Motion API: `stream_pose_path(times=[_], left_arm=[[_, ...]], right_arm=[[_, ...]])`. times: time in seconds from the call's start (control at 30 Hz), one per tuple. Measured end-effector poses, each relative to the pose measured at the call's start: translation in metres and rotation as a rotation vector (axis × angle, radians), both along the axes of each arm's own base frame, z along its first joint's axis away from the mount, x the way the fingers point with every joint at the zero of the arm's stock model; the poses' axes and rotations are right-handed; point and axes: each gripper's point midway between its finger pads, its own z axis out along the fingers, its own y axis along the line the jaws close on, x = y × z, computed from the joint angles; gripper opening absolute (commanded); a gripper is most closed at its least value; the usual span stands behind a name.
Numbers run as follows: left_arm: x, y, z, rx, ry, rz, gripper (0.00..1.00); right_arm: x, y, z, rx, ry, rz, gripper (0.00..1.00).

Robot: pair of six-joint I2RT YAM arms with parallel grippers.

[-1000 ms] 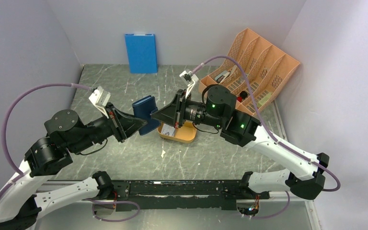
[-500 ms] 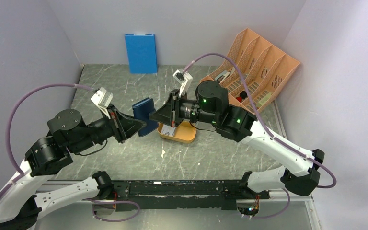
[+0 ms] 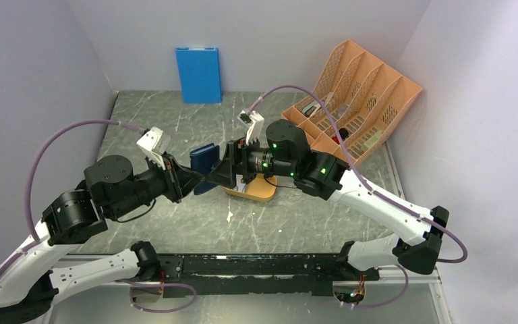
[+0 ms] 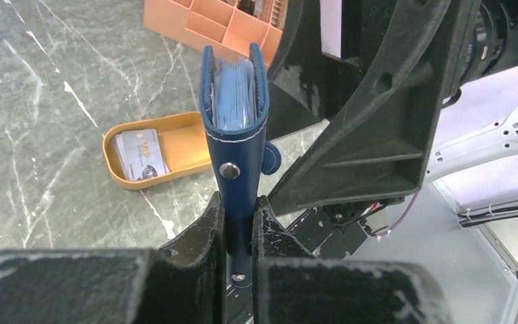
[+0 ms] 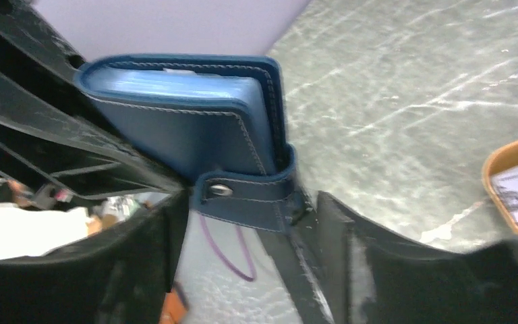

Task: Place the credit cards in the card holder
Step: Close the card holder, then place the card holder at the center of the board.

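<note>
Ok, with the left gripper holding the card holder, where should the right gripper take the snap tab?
I'd take the snap tab near its metal snap, coming from the side opposite the left gripper. It is the one thin strap standing off the closed card holder, and the right gripper has open jaws either side of it.

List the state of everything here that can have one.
card holder, folded, held in the air.
left gripper, shut on card holder's lower edge.
right gripper, open, straddling the snap tab.
credit cards, stacked in the orange tray.
blue panel, propped upright at the back.
</note>
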Motion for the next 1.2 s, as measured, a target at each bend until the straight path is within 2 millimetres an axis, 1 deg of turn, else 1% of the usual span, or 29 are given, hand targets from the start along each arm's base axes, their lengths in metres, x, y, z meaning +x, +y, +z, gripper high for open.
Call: stream_pose_path(times=[0.03, 0.07, 0.17, 0.2, 0.23, 0.27, 0.37, 0.4, 0.47, 0.5, 0.53, 0.6, 0.67, 0.73, 0.87, 0.9, 0.93, 1.03, 1.07, 1.1, 1.2], left_arm=[[0.0, -0.001, -0.001, -0.003, 0.001, 0.0, 0.05], [0.0, -0.002, -0.004, -0.006, 0.006, 0.001, 0.05], [0.001, -0.001, -0.015, -0.016, 0.022, 0.027, 0.05], [0.004, 0.0, -0.021, -0.015, 0.029, 0.05, 0.05], [0.007, 0.001, -0.029, -0.011, 0.04, 0.07, 0.05], [0.011, 0.003, -0.041, -0.001, 0.055, 0.099, 0.05], [0.02, 0.007, -0.092, 0.07, 0.126, 0.183, 0.05], [0.022, 0.009, -0.114, 0.105, 0.156, 0.212, 0.05], [0.025, 0.016, -0.157, 0.176, 0.214, 0.269, 0.05], [0.025, 0.021, -0.181, 0.221, 0.251, 0.306, 0.05], [0.025, 0.026, -0.198, 0.252, 0.276, 0.331, 0.05], [0.024, 0.036, -0.224, 0.297, 0.318, 0.386, 0.05], [0.023, 0.045, -0.242, 0.319, 0.35, 0.433, 0.05], [0.025, 0.05, -0.254, 0.328, 0.375, 0.469, 0.05], [0.032, 0.057, -0.288, 0.364, 0.453, 0.531, 0.05], [0.035, 0.059, -0.3, 0.37, 0.483, 0.547, 0.05], [0.04, 0.061, -0.306, 0.355, 0.498, 0.572, 0.05], [0.054, 0.059, -0.311, 0.226, 0.538, 0.606, 0.06], [0.057, 0.059, -0.312, 0.185, 0.553, 0.61, 0.1], [0.06, 0.059, -0.314, 0.154, 0.567, 0.615, 0.19], [0.065, 0.062, -0.318, 0.109, 0.611, 0.638, 0.55]], right_arm=[[0.002, -0.002, -0.005, -0.013, 0.004, -0.005, 0.95], [0.003, -0.004, -0.009, -0.023, 0.008, -0.012, 0.99], [0.003, -0.011, -0.012, -0.035, 0.01, -0.024, 1.0], [0.001, -0.017, -0.01, -0.034, 0.005, -0.028, 1.0], [0.0, -0.018, -0.009, -0.034, 0.004, -0.028, 1.0], [-0.001, -0.023, -0.006, -0.027, -0.007, -0.034, 1.0], [-0.005, -0.042, -0.004, -0.014, -0.037, -0.066, 1.0], [-0.006, -0.048, -0.006, -0.013, -0.044, -0.079, 1.0], [-0.007, -0.059, -0.015, -0.018, -0.053, -0.106, 1.0], [-0.007, -0.064, -0.021, -0.026, -0.055, -0.119, 1.0], [-0.007, -0.067, -0.026, -0.032, -0.055, -0.128, 1.0], [-0.006, -0.073, -0.038, -0.052, -0.052, -0.146, 1.0], [-0.005, -0.076, -0.046, -0.065, -0.051, -0.163, 1.0], [-0.005, -0.08, -0.049, -0.066, -0.054, -0.174, 1.0], [-0.004, -0.085, -0.044, -0.043, -0.07, -0.194, 1.0], [-0.003, -0.086, -0.043, -0.037, -0.075, -0.2, 1.0], [-0.003, -0.087, -0.043, -0.032, -0.078, -0.204, 1.0], [-0.003, -0.088, -0.045, -0.026, -0.081, -0.213, 1.0], [-0.002, -0.089, -0.046, -0.029, -0.079, -0.215, 1.0], [-0.002, -0.09, -0.048, -0.032, -0.078, -0.22, 1.0], [0.001, -0.092, -0.051, -0.04, -0.079, -0.242, 1.0]])
